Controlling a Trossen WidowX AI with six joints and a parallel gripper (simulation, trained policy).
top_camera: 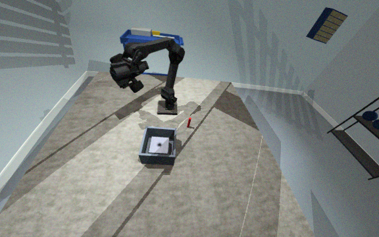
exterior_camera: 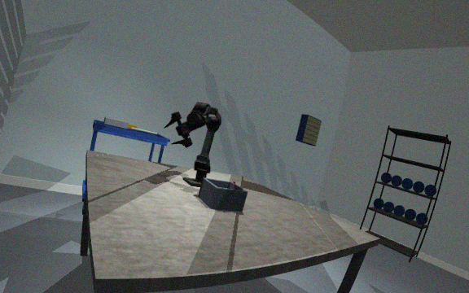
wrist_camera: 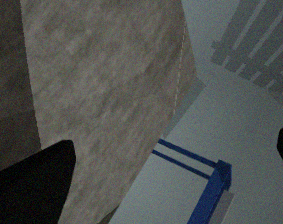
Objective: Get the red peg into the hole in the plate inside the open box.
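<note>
The red peg (top_camera: 189, 122) stands upright on the table to the right of the box and behind its front half, in the top view. In the exterior view only a bit of red shows behind the box rim. The open dark blue-grey box (top_camera: 158, 160) (exterior_camera: 221, 198) sits in front of the arm base. The pale plate (top_camera: 154, 141) with a dark, empty hole lies at its bottom. My gripper (exterior_camera: 168, 135) (wrist_camera: 178, 144) is wide open and empty, high above the table and off to the left of the box, far from the peg. The wrist view shows neither peg nor box.
The table (top_camera: 209, 184) (exterior_camera: 145, 244) (wrist_camera: 107, 65) carries the arm base, box and peg. A blue bench (top_camera: 166, 40) (exterior_camera: 133, 134) (wrist_camera: 207, 205) stands behind the table. A black shelf rack (exterior_camera: 415, 164) stands at the right, and a blue bin unit (top_camera: 321, 26) (exterior_camera: 303, 129) hangs on the wall.
</note>
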